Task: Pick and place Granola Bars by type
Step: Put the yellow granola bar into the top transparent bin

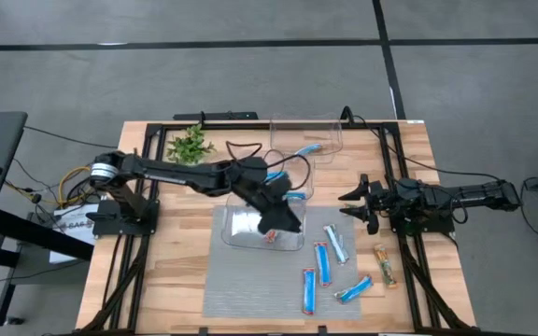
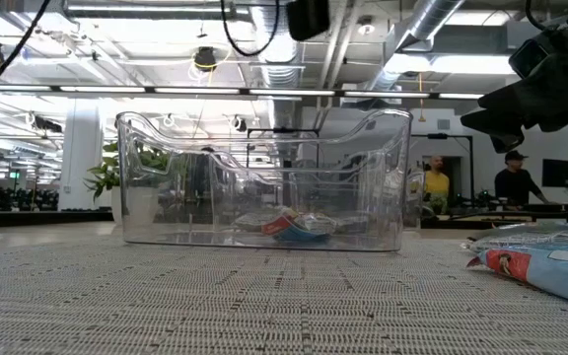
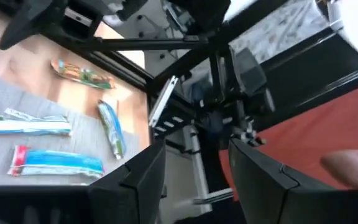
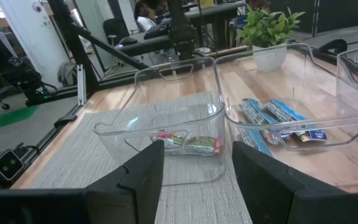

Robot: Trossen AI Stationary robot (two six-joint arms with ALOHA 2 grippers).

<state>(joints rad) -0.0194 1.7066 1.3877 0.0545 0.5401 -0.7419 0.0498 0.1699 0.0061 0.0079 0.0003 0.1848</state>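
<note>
Greenery of a small plant [image 1: 190,145] is sitting at the table's far left, and the left gripper [image 1: 281,222] is being held empty, fingers spread, over the clear bin [image 1: 241,233] on the grey mat [image 1: 250,280], where red multicolour bars [image 4: 188,142] are lying. Blue bars [image 4: 277,118] are resting in a second bin [image 4: 328,134] just beyond. Right of these, loose Granola Bars [image 1: 323,263] are scattered on the mat, an orange-brown bar [image 1: 385,265] is lying on the wood, and the right gripper [image 1: 355,203] is hanging spread and empty at the right edge.
</note>
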